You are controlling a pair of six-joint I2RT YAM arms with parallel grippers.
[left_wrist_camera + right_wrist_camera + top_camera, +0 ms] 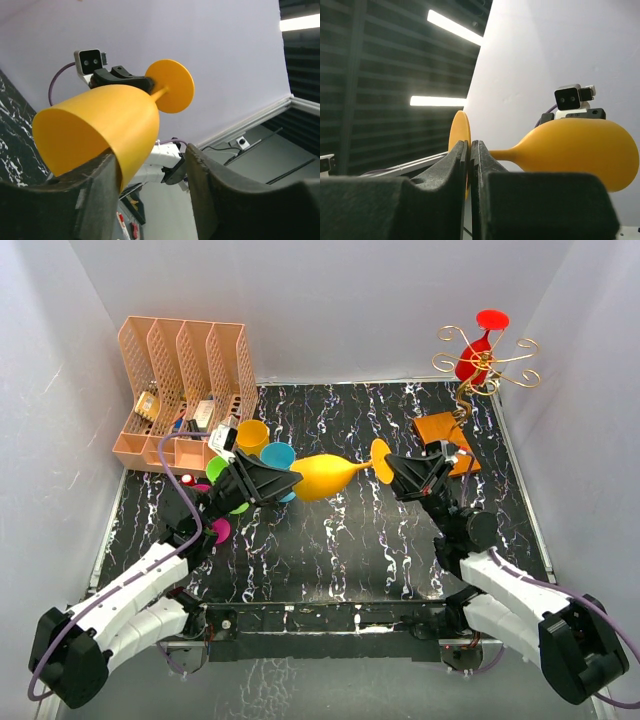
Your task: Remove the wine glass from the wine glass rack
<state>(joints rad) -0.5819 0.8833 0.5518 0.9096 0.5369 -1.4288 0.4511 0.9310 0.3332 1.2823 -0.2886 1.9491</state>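
A yellow-orange wine glass (325,475) hangs on its side in mid-air between my two grippers, over the middle of the black marbled table. My right gripper (395,472) is shut on its round foot (459,135), with the stem and bowl (580,152) stretching away. My left gripper (152,157) is open around the bowl (100,130); one finger (100,195) touches it and the other finger (210,190) stands apart. The wine glass rack (487,365), gold wire on an orange base (447,435), stands at the back right with a red wine glass (478,350) hanging upside down on it.
A peach file organizer (180,390) stands at the back left. Coloured cups cluster in front of it: yellow (252,437), blue (278,455), green (217,468) and pink (218,530). White walls close in the table on three sides.
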